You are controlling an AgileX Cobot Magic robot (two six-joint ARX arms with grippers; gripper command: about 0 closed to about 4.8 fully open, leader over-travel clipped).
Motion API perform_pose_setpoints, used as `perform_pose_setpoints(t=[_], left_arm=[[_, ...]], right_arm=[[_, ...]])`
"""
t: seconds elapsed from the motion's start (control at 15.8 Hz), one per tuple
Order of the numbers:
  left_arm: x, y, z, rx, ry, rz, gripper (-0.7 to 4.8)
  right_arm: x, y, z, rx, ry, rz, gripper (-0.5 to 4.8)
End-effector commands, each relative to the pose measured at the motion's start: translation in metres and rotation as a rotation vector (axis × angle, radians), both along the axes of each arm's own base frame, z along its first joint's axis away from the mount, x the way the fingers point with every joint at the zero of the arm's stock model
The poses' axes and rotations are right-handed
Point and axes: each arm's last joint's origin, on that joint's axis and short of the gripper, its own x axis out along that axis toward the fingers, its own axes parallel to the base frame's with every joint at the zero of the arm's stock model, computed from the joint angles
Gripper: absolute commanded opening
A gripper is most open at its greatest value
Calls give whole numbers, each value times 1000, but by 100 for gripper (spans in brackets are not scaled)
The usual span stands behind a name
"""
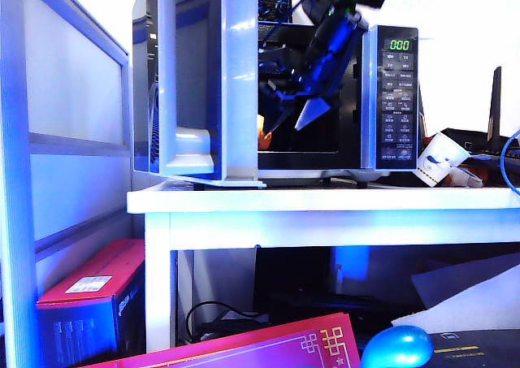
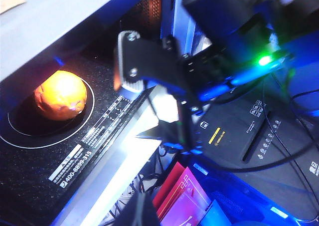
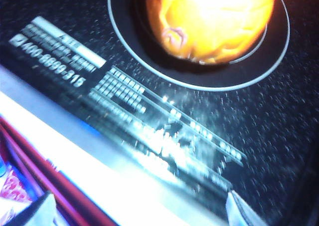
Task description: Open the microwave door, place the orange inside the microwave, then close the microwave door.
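- Your microwave sat on the white table, its door swung fully open toward the left side of the exterior view, white inner frame facing out.
- The orange rested inside the cavity on the round marked ring of the black speckled floor. From the exterior view only a sliver of it showed past the door edge. Nothing touched it.
- Your right gripper hung at the cavity mouth, pointing down and inward, jaws spread wide and empty. In its own wrist view the two fingertips sat at the edges of the picture with the orange well beyond them, apart.
- The left wrist view showed that right gripper from above, near the front sill, beside the orange but clear of it.
- Your left gripper was shut, with nothing in its jaws.
- The display on the panel glowed green.
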Motion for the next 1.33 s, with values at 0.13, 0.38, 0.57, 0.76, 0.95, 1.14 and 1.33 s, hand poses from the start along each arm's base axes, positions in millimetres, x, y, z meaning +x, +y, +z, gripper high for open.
perform_pose_setpoints(t=[0.13,0.38,0.57,0.76,0.95,1.14,1.33], left_arm=[[-2,0,-35,94,259,19,17],[-1,0,-34,91,248,20,17],[-1,0,-33,89,241,19,17],[0,0,-32,83,227,19,17],[2,-2,-28,39,207,27,17],[2,-2,-8,-60,97,25,17],[-8,1,30,-178,-74,47,17]], right_arm=[[-18,-7,27,-10,8,-6,479],[-43,-17,59,-18,10,-14,479],[-68,-27,91,-13,-17,-20,479],[-100,-41,135,28,-114,-69,479],[-139,-57,181,94,-253,-71,-1],[-163,-67,208,241,-305,-136,-1],[-181,-73,225,352,-319,-111,-1]])
